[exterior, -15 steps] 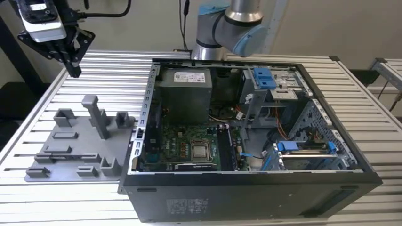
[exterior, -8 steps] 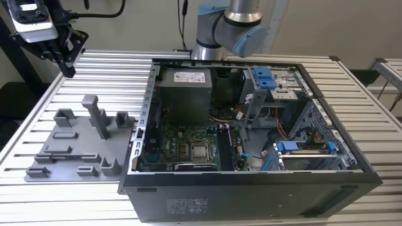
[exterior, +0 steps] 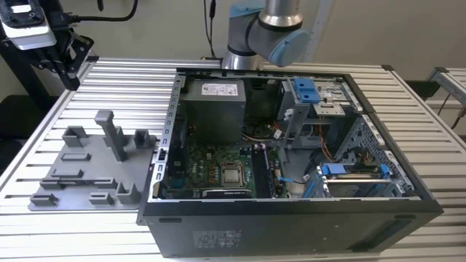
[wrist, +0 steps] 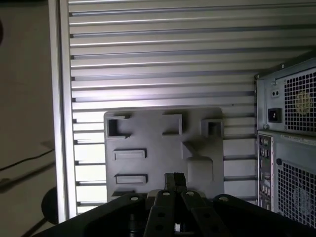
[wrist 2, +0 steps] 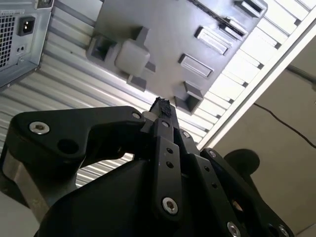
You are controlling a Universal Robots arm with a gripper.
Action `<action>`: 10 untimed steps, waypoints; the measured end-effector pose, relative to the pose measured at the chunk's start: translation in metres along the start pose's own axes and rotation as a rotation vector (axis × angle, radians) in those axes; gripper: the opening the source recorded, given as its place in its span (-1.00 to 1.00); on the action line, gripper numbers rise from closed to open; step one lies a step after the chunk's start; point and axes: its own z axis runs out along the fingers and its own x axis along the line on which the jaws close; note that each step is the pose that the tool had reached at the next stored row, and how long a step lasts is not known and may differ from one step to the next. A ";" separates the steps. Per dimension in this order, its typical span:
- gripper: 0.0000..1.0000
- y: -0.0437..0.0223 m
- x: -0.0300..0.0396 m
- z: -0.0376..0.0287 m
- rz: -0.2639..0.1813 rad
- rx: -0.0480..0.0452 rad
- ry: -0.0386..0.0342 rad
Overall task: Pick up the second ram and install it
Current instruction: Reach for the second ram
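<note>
Nearest the lens, exterior view: black outer wall of the open computer case point(exterior: 291, 229), which takes up the slatted bench point(exterior: 131, 82) from its middle toward the edge at the exterior view's right. Inside, just beside the motherboard point(exterior: 211, 164), a slim dark stick with a pale bluish patch stands among the memory slots point(exterior: 260, 169). It is not the second ram point(exterior: 275, 169), which lies in the holders on the grey tray. Seating and latches: cannot tell. Grey fixture tray point(exterior: 102, 169) lies toward the bench edge at the exterior view's left. Gripper point(exterior: 73, 82) hangs high over the far corner on that side, well apart from case and ram.

Second wrist view: gripper point(wrist 2: 161, 106) drawn together at the tips, nothing between them. The tray point(wrist 2: 163, 29) lies beyond.

First wrist view: gripper point(wrist: 174, 178) likewise closed and empty above the tray point(wrist: 158, 148), with the case's rear wall point(wrist: 291, 168) beside it.

Risk (judgement): a half-seated stick could tilt or lose contact, caused by uneven pressing or an unlatched clip. A straight descent from here could strike the tray's tall post point(exterior: 108, 134).
</note>
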 end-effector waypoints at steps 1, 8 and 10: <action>-0.79 -0.0001 0.0019 0.0002 0.000 -0.0001 0.0002; -0.79 -0.0007 0.0114 0.0027 -0.001 0.0001 0.0020; -0.79 -0.0017 0.0116 0.0035 -0.002 0.0001 0.0022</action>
